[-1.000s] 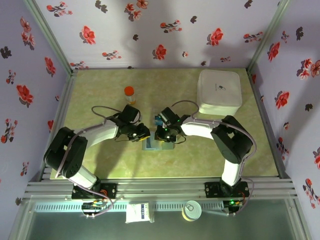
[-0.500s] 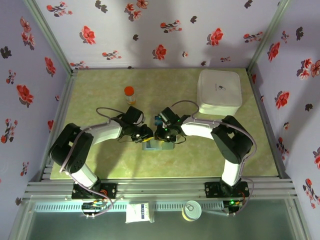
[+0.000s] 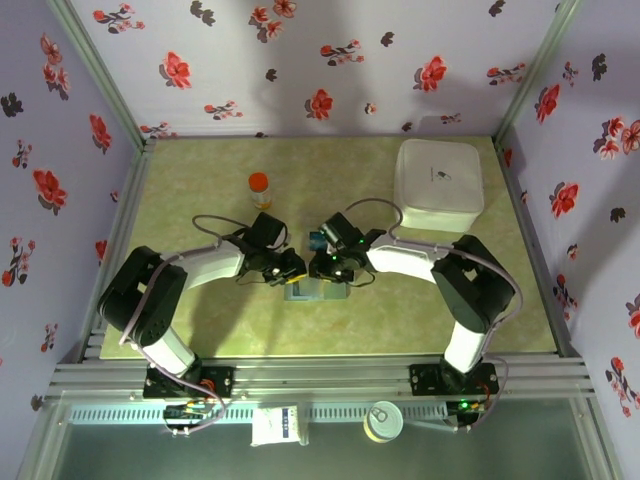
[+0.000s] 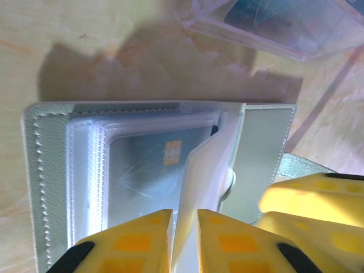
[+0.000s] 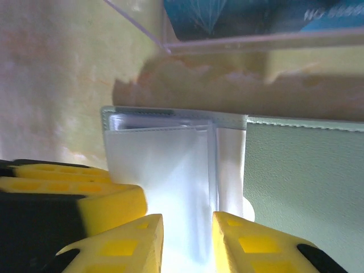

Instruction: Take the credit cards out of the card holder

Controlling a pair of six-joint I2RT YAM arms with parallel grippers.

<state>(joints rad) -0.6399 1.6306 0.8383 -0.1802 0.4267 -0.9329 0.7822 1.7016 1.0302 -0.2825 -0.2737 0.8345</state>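
grey-green card holder (image 4: pixel 41 187), yellow fingers (image 4: pixel 132 242), blue credit card (image 5: pixel 227 16), white box (image 3: pixel 438 185), red-flowered walls (image 3: pixel 300 60)

The white left arm (image 3: pixel 205 265) and the white right arm (image 3: pixel 405 258) both bend inward, and their black wrists nearly meet, pointing down. The left gripper (image 4: pixel 183 219), with yellow fingers, is almost closed, pinching a thin clear plastic leaf (image 4: pixel 207 153). The right gripper (image 5: pixel 187 224) stands slightly wider around a similar leaf (image 5: pixel 170 170); its hold is unclear.

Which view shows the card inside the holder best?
Left wrist: the card, gold chip up, lies plain under the clear sleeves of the open card holder. Right wrist gives glare-white sleeves, card unreadable; top external gives the holder as a tiny far-off patch.
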